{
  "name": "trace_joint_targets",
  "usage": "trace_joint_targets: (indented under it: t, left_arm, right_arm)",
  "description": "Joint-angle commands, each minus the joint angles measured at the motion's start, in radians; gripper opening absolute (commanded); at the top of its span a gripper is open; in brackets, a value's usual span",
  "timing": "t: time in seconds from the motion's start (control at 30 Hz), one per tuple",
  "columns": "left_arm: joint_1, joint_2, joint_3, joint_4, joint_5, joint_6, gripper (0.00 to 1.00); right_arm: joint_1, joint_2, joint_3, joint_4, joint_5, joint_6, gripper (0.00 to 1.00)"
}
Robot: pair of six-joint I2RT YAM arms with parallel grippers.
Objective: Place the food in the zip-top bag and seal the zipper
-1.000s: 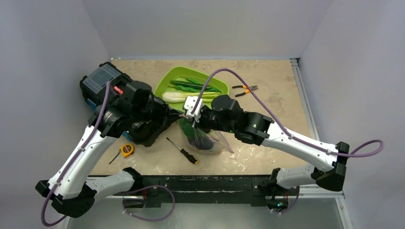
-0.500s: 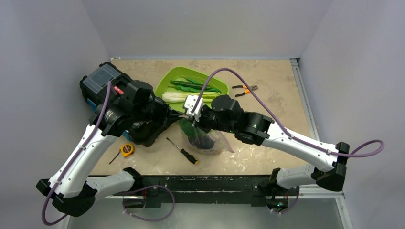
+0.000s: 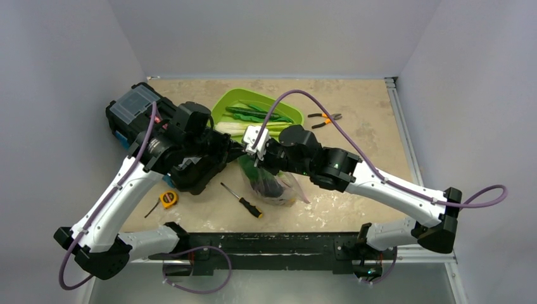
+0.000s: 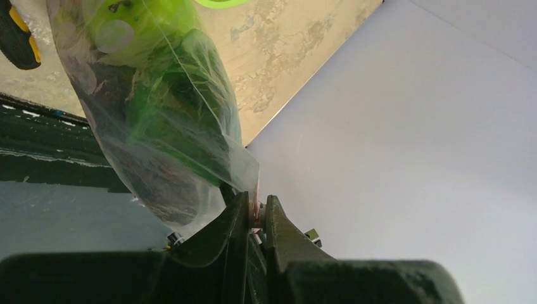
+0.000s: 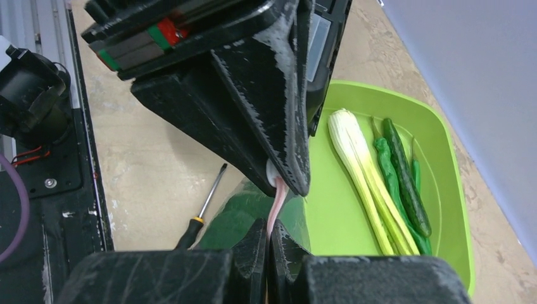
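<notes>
- Left gripper [image 4: 256, 215] has shifted toward the tray [image 3: 218, 114], pinching the bag [image 4: 158, 114] by its edge.
- Right gripper [image 5: 268, 234] has clamped shut on the zipper [image 5: 276, 199] beside it.

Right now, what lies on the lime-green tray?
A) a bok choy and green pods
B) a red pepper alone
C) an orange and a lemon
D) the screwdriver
A: the right wrist view shows the white-stemmed bok choy and the long green pods lying side by side on the tray.

links [image 3: 111, 199]: white | joints [image 3: 304, 152]: black | cables [image 3: 481, 201]: purple | light [image 3: 337, 167]: green, perhaps LED
</notes>
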Motion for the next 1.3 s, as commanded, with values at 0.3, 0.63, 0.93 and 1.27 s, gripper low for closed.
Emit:
trace_joint_targets:
  t: [0.3,0.63,0.93,1.27]
  left_arm:
    - [-0.090,0.026,0.010,0.062,0.059,-0.016,0.12]
    - [-0.087,-0.054,-0.023,0.029,0.018,-0.010,0.35]
    - [0.038,-0.233,-0.043,0.150,-0.110,0.405,0.56]
    - [0.145,-0.306,-0.285,0.814,0.556,1.120,0.71]
  right_arm:
    - [0.009,0.017,0.069,0.199,-0.015,-0.015,0.00]
    - [0.008,-0.041,-0.004,0.217,0.008,-0.035,0.00]
    - [-0.033,-0.086,-0.034,0.121,-0.199,0.028,0.00]
    - [-0.305,-0.066,-0.010,0.020,-0.727,0.085,0.00]
